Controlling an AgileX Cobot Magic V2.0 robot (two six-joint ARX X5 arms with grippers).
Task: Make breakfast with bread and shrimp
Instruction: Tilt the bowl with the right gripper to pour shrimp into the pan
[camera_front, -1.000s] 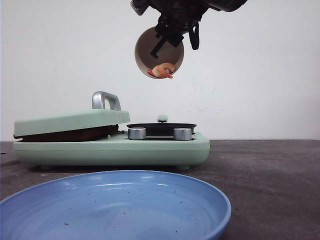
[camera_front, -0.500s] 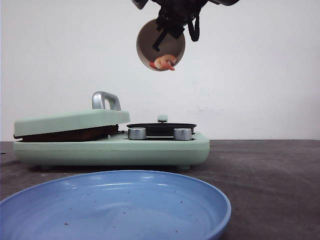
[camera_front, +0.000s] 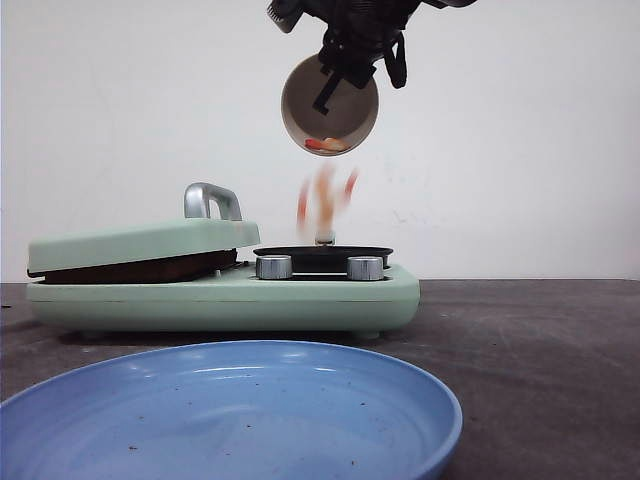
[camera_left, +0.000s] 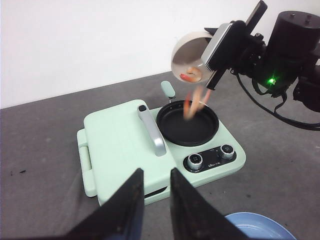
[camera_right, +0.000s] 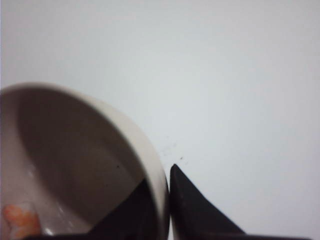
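My right gripper (camera_front: 324, 92) is shut on the rim of a tilted beige bowl (camera_front: 330, 105), held high over the black round pan (camera_front: 322, 255). Blurred pink-orange shrimp (camera_front: 325, 195) are falling from the bowl toward the pan (camera_left: 187, 124). One shrimp (camera_right: 20, 220) still lies inside the bowl (camera_right: 75, 160); the right gripper (camera_right: 160, 175) has one finger inside the wall and one outside. My left gripper (camera_left: 156, 172) hovers open and empty in front of the green cooker. The bread is out of view.
The pan sits in a mint-green breakfast maker (camera_front: 220, 295) whose flat lid (camera_left: 122, 145) with a silver handle (camera_front: 210, 200) is down. Two knobs (camera_front: 365, 267) face front. A blue plate (camera_front: 230, 420) lies nearest the camera on the dark table.
The bowl has come down slightly, shifted right and tipped further. Shrimp that lay at its lower rim have slid out and are now dropping toward the pan.
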